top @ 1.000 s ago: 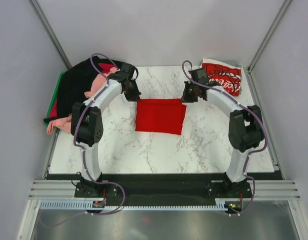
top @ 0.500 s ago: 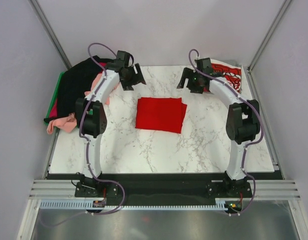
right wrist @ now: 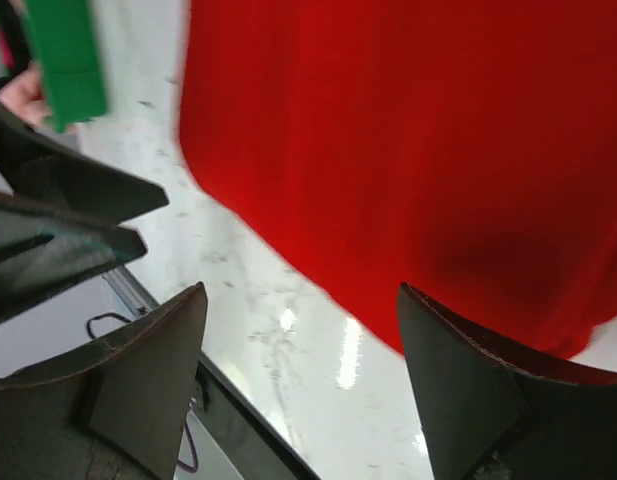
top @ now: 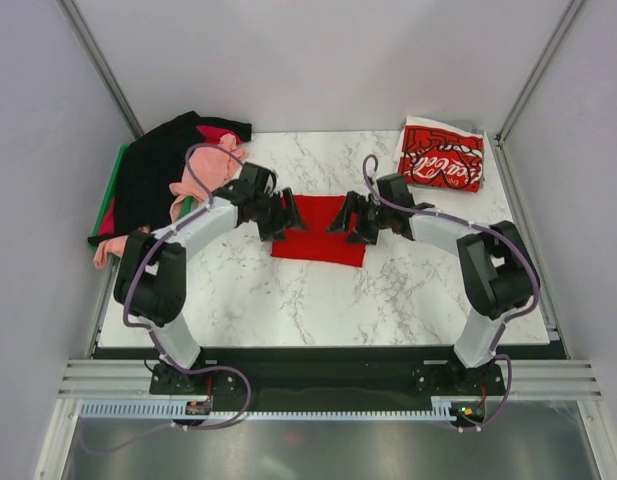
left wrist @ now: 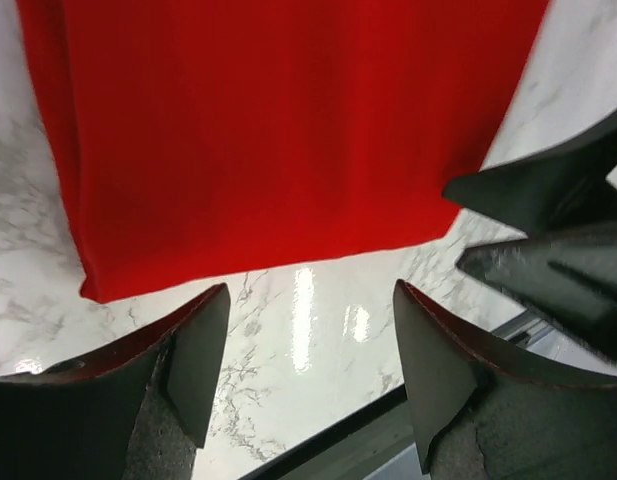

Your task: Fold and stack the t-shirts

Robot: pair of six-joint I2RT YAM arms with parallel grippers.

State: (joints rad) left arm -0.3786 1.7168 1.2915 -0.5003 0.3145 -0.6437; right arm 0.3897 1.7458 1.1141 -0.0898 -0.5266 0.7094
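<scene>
Plain red t-shirt (top: pixel 318 236), folded to a rectangle, lies flat mid-table on the marble table (top: pixel 388 300). Left gripper (top: pixel 288 222) sits at its left edge and right gripper (top: pixel 340 220) at its right edge, facing each other across the cloth. Both have their jaws spread with nothing between them.

In the left wrist view the fingers (left wrist: pixel 193 365) frame bare marble and the shirt's edge lies just beyond the tips. In the right wrist view the red cloth runs partly into the gap, near the right finger (right wrist: pixel 458 380). Whether either touches the cloth, can't tell.

Coca-Cola t-shirt (top: pixel 443 157) lies folded at the far right corner, well apart. Loose pile at far left: black shirt (top: pixel 153 180), salmon-pink shirt (top: pixel 203 165) and magenta shirt (top: pixel 216 133), draped over the green tray (top: pixel 115 175).

Count: one plain red, one Coca-Cola, three colours in the pile, one tray, two arms.
</scene>
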